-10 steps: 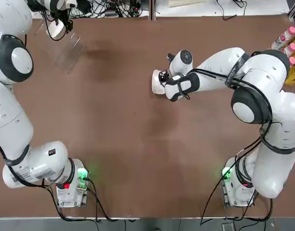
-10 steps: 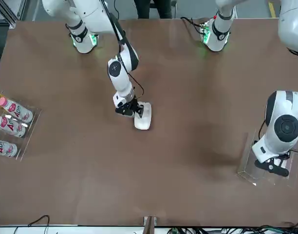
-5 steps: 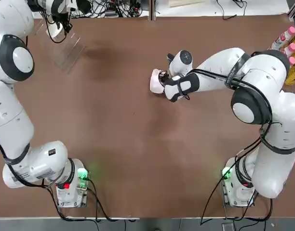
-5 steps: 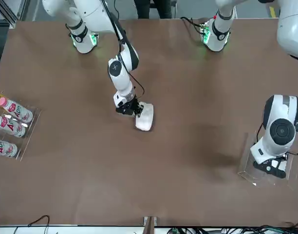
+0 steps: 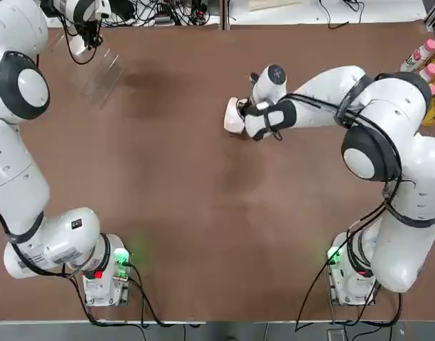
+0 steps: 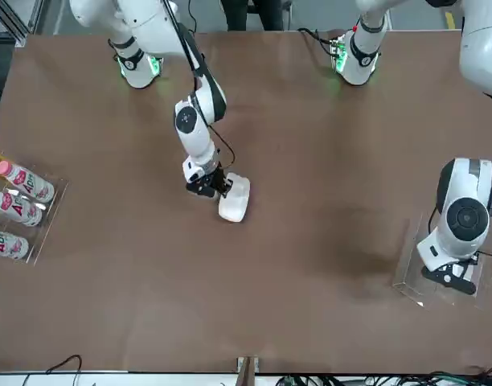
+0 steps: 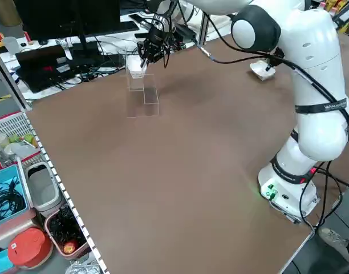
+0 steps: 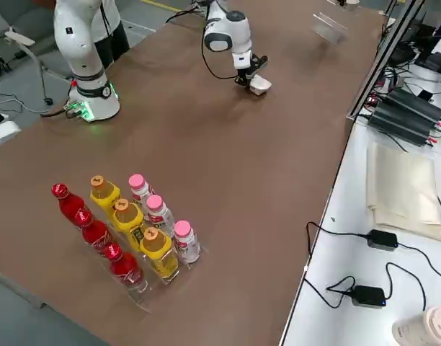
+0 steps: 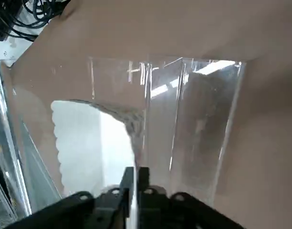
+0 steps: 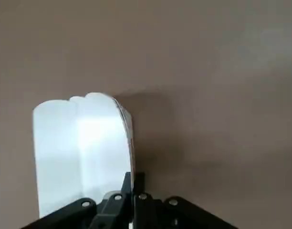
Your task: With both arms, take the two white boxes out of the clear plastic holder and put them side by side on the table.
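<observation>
Since half a second ago the right gripper [image 6: 226, 185] has shifted a little along with its white rounded-corner box [image 6: 234, 199], which now leans more in the front view; the left gripper [image 9: 136, 172] has barely budged, over at the far left part of the brown table [image 5: 189, 177]. Right one is pinched tight on the thin edge of that box, out over the middle of the far half of the table, well apart from the clear plastic holder [image 9: 198, 119]; can't tell if the box touches the tabletop. Left one's fingers are pinched nearly together too, with the edge of the other white box [image 9: 88, 148] between them; that box is still at the holder, in the section beside the bare slots, though I can't tell whether it's lifted at all. Over at the far right corner there's a clear rack [image 6: 42, 241] with pink-capped bottles [image 8: 186, 241], plus yellow and red ones.
</observation>
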### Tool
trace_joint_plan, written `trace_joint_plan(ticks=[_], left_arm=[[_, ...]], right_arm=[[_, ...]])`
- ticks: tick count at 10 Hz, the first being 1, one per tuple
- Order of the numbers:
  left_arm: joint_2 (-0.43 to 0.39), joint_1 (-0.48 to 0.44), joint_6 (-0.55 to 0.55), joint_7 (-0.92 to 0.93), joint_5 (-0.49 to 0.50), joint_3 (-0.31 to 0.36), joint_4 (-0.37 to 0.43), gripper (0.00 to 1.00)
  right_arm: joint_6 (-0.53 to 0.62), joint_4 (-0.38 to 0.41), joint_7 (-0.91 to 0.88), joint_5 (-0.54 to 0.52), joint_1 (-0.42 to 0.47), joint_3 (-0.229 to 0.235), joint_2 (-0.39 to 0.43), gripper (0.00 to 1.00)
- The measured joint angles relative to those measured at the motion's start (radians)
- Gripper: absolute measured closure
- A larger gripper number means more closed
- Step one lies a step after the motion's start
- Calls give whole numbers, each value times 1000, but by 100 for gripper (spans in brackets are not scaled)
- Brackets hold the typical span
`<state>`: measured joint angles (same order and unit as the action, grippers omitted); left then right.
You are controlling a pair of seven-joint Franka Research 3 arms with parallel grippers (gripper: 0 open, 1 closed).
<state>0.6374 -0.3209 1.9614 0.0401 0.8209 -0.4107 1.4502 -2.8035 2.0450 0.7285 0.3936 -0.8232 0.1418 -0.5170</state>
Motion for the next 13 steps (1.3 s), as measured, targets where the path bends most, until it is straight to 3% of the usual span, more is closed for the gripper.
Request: trace_joint_plan(ticks=[3,5,7,10,13], left_arm=[[-4,7,0,-54,-11,-9,-7,98],[-27,12,-22,-97,-105,-37,-13,98],[-59,13,-99,-182,-164,-110,-14,98],[-68,27,-203,-425,-196,-262,-5,98],[-52,134,-239,-601,-243,-296,18,98]], right_arm=[[336,-130,0,0,8,173,78,98],[494,-202,15,0,20,266,95,98],[515,-223,63,2,39,282,93,98],[459,-242,299,57,59,284,86,98],[380,-259,628,60,83,291,60,98]])
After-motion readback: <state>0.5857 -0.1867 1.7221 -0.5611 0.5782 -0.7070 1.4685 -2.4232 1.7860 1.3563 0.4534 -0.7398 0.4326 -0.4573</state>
